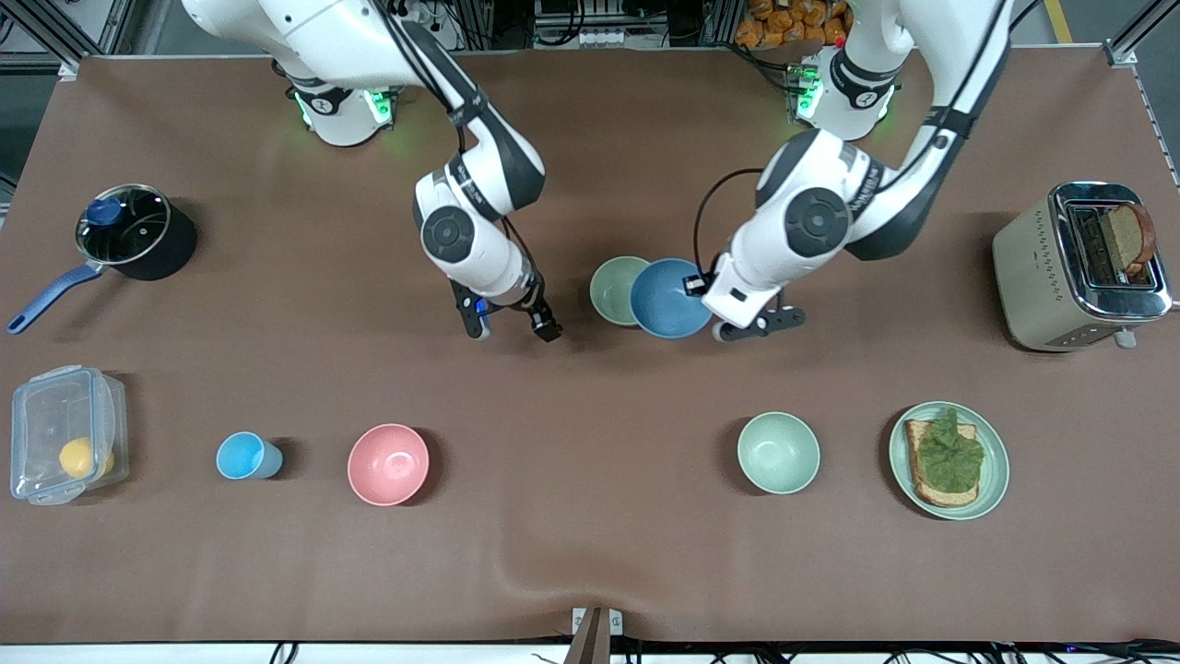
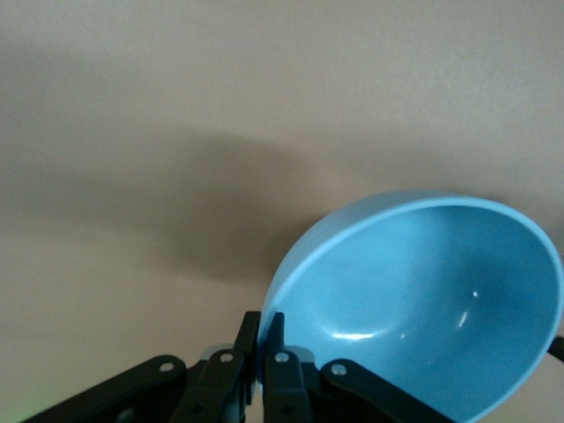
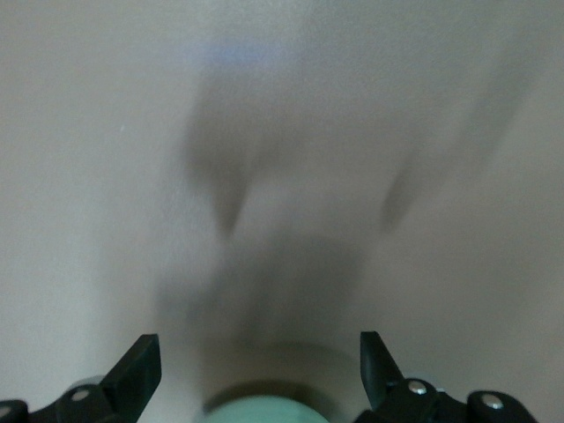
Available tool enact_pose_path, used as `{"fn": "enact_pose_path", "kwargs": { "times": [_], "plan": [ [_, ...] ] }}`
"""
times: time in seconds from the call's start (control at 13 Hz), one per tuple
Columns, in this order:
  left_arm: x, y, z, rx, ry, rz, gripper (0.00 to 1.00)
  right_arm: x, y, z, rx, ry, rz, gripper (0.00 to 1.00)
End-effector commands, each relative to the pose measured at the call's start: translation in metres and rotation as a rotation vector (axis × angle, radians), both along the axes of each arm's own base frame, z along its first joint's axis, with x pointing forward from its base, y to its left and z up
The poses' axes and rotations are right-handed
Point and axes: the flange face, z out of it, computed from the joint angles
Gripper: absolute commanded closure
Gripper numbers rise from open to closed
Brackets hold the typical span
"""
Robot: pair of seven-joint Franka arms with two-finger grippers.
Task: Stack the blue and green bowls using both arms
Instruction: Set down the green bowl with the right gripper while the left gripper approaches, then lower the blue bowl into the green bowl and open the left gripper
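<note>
The blue bowl [image 1: 670, 299] hangs tilted in my left gripper [image 1: 702, 286], which is shut on its rim at the side toward the left arm's end. In the left wrist view the fingers [image 2: 275, 335] pinch the rim of the blue bowl [image 2: 432, 300] above bare table. The green bowl [image 1: 613, 288] stands on the table beside it, toward the right arm's end, and the blue bowl covers part of its rim. My right gripper [image 1: 513, 325] is open and holds nothing, low over the table on the green bowl's side toward the right arm's end. In the right wrist view that gripper [image 3: 260, 361] shows wide apart.
Nearer the front camera stand a pink bowl [image 1: 388, 464], a light-blue cup [image 1: 244, 456], a mint bowl [image 1: 778, 452] and a plate [image 1: 997, 466] with toast. A lidded pot [image 1: 129, 231], a plastic box [image 1: 64, 447] and a toaster [image 1: 1042, 267] stand at the table's ends.
</note>
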Motion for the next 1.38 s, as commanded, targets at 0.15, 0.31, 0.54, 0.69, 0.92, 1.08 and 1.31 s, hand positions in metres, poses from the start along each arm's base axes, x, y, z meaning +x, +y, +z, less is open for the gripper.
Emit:
{"fn": "enact_pose_path", "kwargs": {
  "times": [0.15, 0.31, 0.54, 0.69, 0.92, 1.08, 1.31],
  "plan": [
    [-0.030, -0.018, -0.025, -0.006, -0.020, 0.040, 1.00, -0.005, 0.014, -0.026, 0.077, -0.001, -0.120, 0.00],
    [-0.036, -0.024, -0.032, -0.008, -0.026, 0.058, 1.00, -0.005, 0.014, -0.031, 0.085, -0.011, -0.141, 0.00],
    [-0.048, -0.041, -0.044, -0.007, -0.012, 0.070, 1.00, -0.006, 0.015, -0.034, 0.102, 0.009, -0.178, 0.00],
    [-0.054, -0.049, -0.057, -0.019, -0.015, 0.077, 1.00, -0.007, 0.017, -0.034, 0.103, 0.004, -0.178, 0.00],
    [-0.059, -0.052, -0.071, -0.032, -0.023, 0.079, 1.00, -0.008, 0.017, -0.034, 0.103, 0.004, -0.176, 0.00],
    [-0.061, -0.051, -0.078, -0.027, -0.013, 0.079, 1.00, -0.008, 0.017, -0.034, 0.104, 0.004, -0.178, 0.00],
    [-0.062, -0.053, -0.084, -0.025, -0.006, 0.076, 1.00, -0.008, 0.018, -0.034, 0.105, 0.005, -0.178, 0.00]
  ]
}}
